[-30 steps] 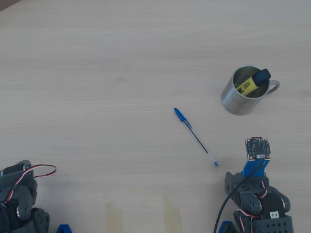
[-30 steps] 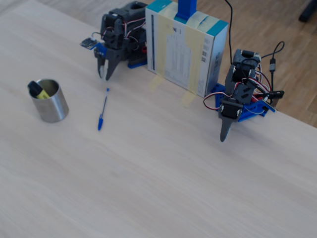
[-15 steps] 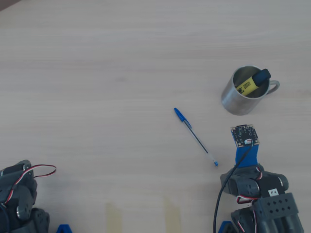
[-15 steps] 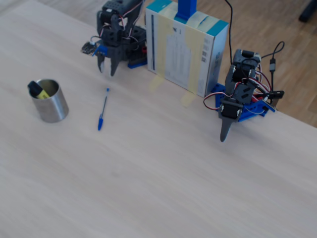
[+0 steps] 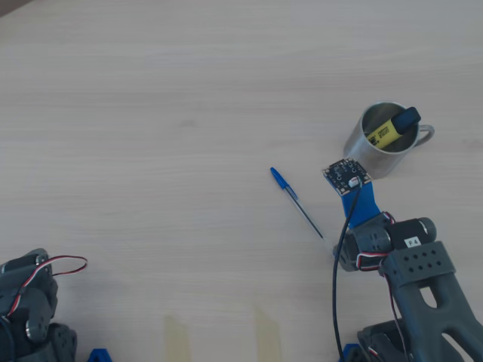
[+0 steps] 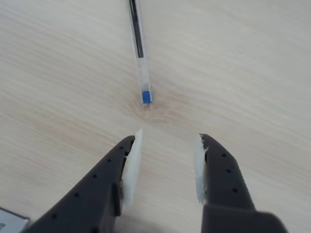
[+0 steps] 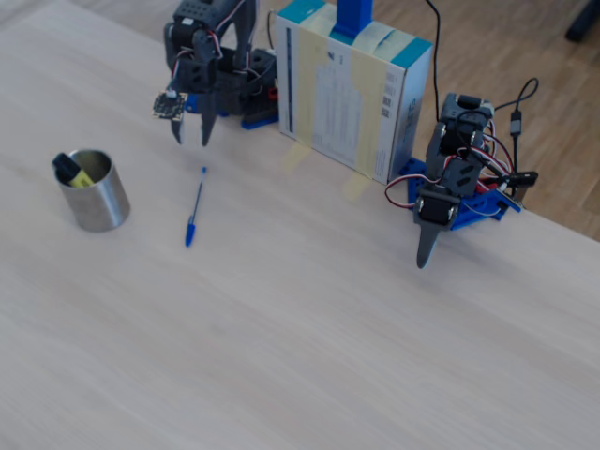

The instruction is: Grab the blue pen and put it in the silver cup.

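Observation:
The blue pen (image 5: 299, 208) lies flat and slanted on the wooden table, its cap toward the upper left in the overhead view. In the wrist view the pen (image 6: 138, 46) runs away from me, and its blue end plug sits just ahead of my fingertips. My gripper (image 6: 169, 137) is open and holds nothing. The fixed view shows the gripper (image 7: 191, 141) hanging above the table just behind the pen (image 7: 195, 207). The silver cup (image 5: 360, 156) stands upright to the right of the pen, with a yellow marker (image 5: 384, 133) inside it. The cup (image 7: 99, 203) is left of the pen in the fixed view.
A second arm (image 7: 441, 208) rests point-down at the right in the fixed view, and also shows at the lower left (image 5: 27, 309) overhead. A tall box (image 7: 352, 89) taped to the table stands between the two arm bases.
My arm has risen and reached out from its base toward the pen's plug end. Overhead, the wrist camera board moved up and left. Pen and cup have not moved.

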Controlling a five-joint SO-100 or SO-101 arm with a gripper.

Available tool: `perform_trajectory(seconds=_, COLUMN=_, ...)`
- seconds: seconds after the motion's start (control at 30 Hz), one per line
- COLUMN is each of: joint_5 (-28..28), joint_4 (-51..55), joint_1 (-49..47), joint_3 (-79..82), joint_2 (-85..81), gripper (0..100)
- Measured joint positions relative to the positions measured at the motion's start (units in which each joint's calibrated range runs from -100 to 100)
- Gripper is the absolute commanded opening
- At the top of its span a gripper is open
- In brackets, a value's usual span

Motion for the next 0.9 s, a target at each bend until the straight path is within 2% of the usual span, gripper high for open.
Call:
perform_trajectory(seconds=0.37, joint_5=1.90, joint_4=-14.12, joint_1=-3.26, joint_3=-5.59, joint_2=17.84, gripper=18)
perform_trajectory(seconds=0.9, joint_5=1.95, joint_4=-16.23, joint_1=-8.53, joint_3=-21.19, joint_2=36.68, gripper=18)
